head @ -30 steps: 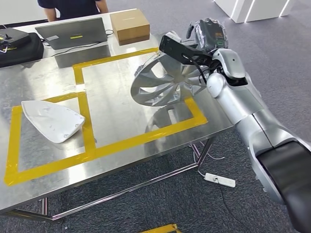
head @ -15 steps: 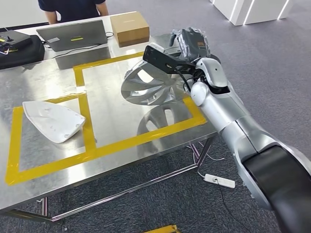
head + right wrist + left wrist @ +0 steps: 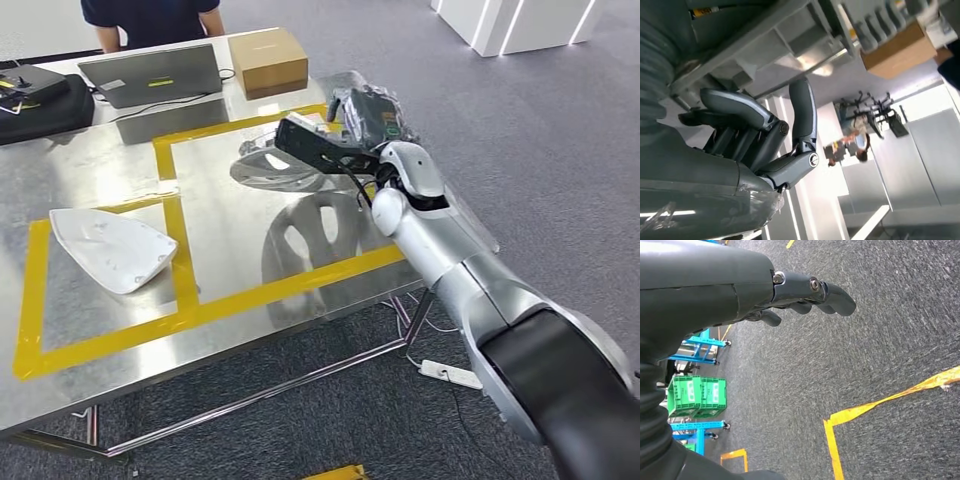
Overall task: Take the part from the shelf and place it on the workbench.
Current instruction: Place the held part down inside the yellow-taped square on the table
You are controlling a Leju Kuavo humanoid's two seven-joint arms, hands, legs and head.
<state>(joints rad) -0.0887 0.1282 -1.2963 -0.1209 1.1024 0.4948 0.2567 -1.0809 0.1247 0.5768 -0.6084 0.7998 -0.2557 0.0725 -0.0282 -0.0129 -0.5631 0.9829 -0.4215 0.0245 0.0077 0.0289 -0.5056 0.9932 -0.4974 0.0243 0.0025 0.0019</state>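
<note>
At about one o'clock on the steel counter (image 3: 226, 230), inside the larger rectangle of yellow tape (image 3: 189, 300), the silver wheel cover (image 3: 275, 168) lies nearly flat and low over the metal, its reflection spread on the surface beneath it; whether it already touches the counter cannot be told; the right hand (image 3: 370, 112) sits at the cover's three o'clock edge, wrapped in clear plastic, and grips that rim, with a black bracket on the wrist reaching out over the cover toward nine o'clock; in the right wrist view the right hand's dark fingers (image 3: 738, 107) are curled up against the grey ribbed underside of the cover (image 3: 764, 35), the thumb standing upright against it, so the cover lies directly on the far side of the fingers and held by them; the silver right arm comes in from five o'clock; at nine o'clock on the counter, in the smaller taped rectangle, a white curved panel (image 3: 109, 248) lies well apart from the cover; at twelve o'clock stand a brown cardboard box (image 3: 268, 60) and a grey laptop (image 3: 151, 72), with a black bag (image 3: 41, 100) at eleven o'clock and a person in a dark shirt behind them; the left hand (image 3: 806, 292) hangs over grey carpet with yellow floor tape, its fingers loosely extended and apart, holding nothing.
</note>
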